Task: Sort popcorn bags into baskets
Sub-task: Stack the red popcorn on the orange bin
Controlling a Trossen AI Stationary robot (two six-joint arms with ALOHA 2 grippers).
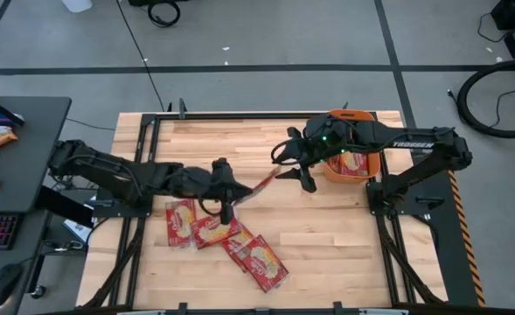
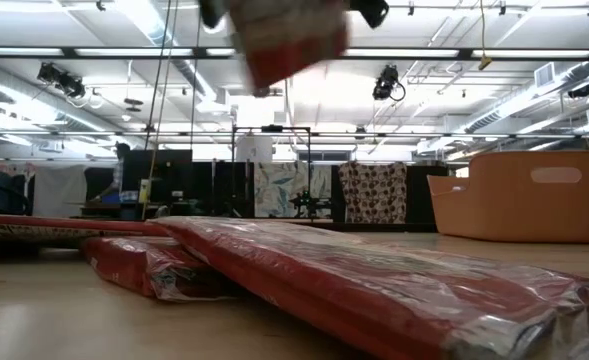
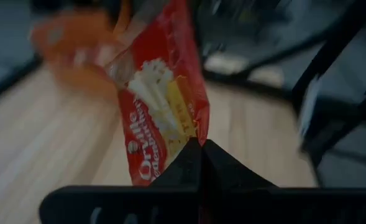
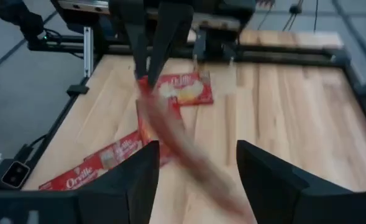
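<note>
My left gripper (image 1: 226, 197) is shut on one red popcorn bag (image 1: 261, 184), held above the table's middle. The bag also shows in the left wrist view (image 3: 161, 93) and, blurred, in the right wrist view (image 4: 176, 143) and the low view (image 2: 284, 35). My right gripper (image 1: 296, 168) is open beside the orange basket (image 1: 353, 162), which holds red bags. The held bag's free end reaches between its fingers (image 4: 195, 180); I cannot tell whether they touch. Several more bags (image 1: 226, 241) lie flat and overlapping on the table near its front. My left gripper pinches the popcorn bag by a short end (image 3: 189, 140) between its two shut fingers. The fingers come from the left, tilted more sideways than down (image 4: 151, 43). The bag is lifted clear of the table and slants away from the fingers toward my right gripper.
The orange basket (image 2: 529, 195) stands at the table's far right. Bags lie in the foreground of the low view (image 2: 354, 280). Bare wood (image 1: 344, 245) lies at the near right. Dark frame rails (image 1: 240, 115) edge the table. A desk with a keyboard (image 1: 3, 175) stands to the left.
</note>
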